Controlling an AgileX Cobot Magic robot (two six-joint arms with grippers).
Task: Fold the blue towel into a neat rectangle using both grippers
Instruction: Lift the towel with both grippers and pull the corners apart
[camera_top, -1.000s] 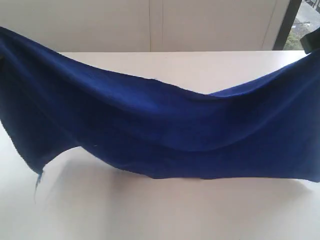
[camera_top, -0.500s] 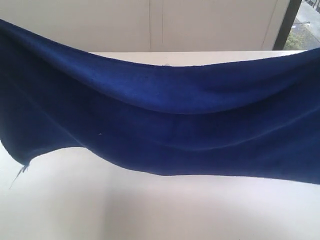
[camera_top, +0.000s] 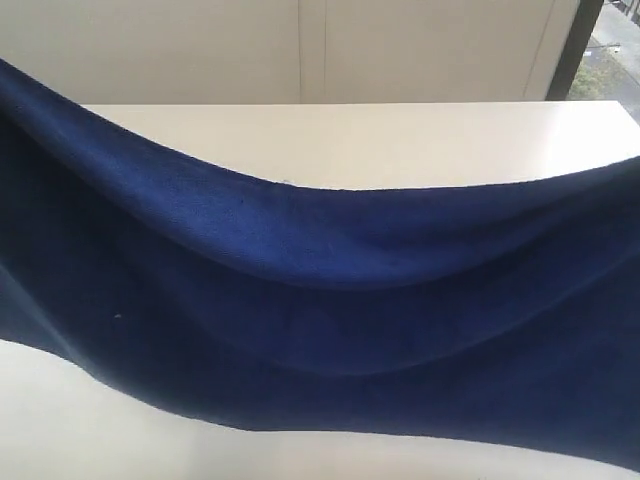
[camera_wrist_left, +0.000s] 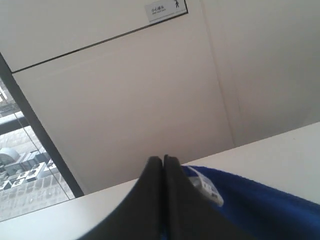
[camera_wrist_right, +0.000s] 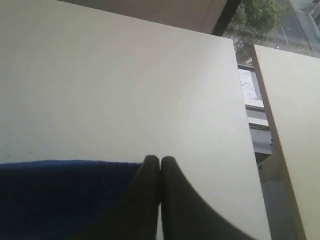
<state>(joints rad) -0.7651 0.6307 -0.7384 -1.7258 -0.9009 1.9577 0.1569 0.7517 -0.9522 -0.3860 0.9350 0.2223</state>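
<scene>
Plain deep royal-blue towel, darker in the folds. Table cream-white, plain. Tag white-grey.

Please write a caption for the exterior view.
A blue towel hangs stretched, sagging in the middle, over a white table.

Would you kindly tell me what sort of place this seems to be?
Probably an office or lab room: a plain white table, pale wall panels bearing a small sign, and a window looking out on city buildings.

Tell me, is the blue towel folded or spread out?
Spread, not folded: the blue towel hangs stretched wide, sagging mid-span; left gripper and right gripper each pinch an end.
</scene>
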